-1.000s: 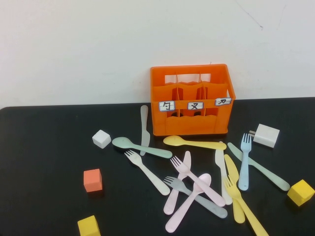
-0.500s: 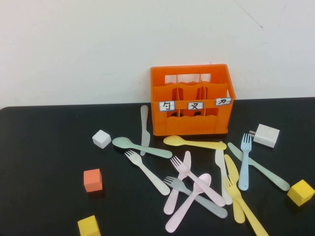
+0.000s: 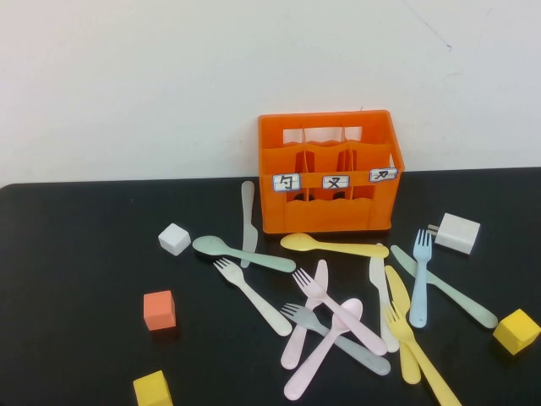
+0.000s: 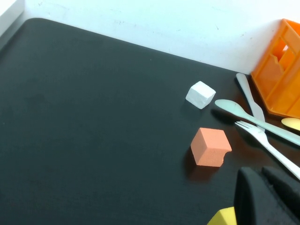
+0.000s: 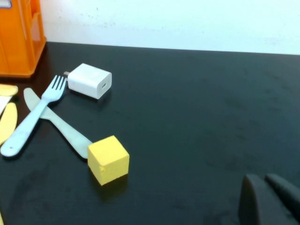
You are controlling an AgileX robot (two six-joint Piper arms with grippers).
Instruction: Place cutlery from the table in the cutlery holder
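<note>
The orange cutlery holder (image 3: 330, 182) stands at the back middle of the black table (image 3: 76, 288), its compartments looking empty. Cutlery lies in front of it: a whitish knife (image 3: 248, 222), green spoon (image 3: 241, 252), whitish fork (image 3: 252, 296), yellow spoon (image 3: 334, 246), pink fork (image 3: 338, 313), pink spoon (image 3: 325, 347), grey fork (image 3: 334, 338), blue fork (image 3: 420, 279), green knife (image 3: 444, 288) and yellow fork (image 3: 423, 359). Neither gripper shows in the high view. My left gripper (image 4: 258, 172) is shut and empty above the table near an orange cube (image 4: 211, 146). My right gripper (image 5: 261, 178) is shut and empty over bare table.
A white cube (image 3: 174, 238), an orange cube (image 3: 159, 309) and a yellow cube (image 3: 152, 389) lie on the left. A white charger block (image 3: 457, 233) and another yellow cube (image 3: 516, 330) lie on the right. A white wall rises behind the table.
</note>
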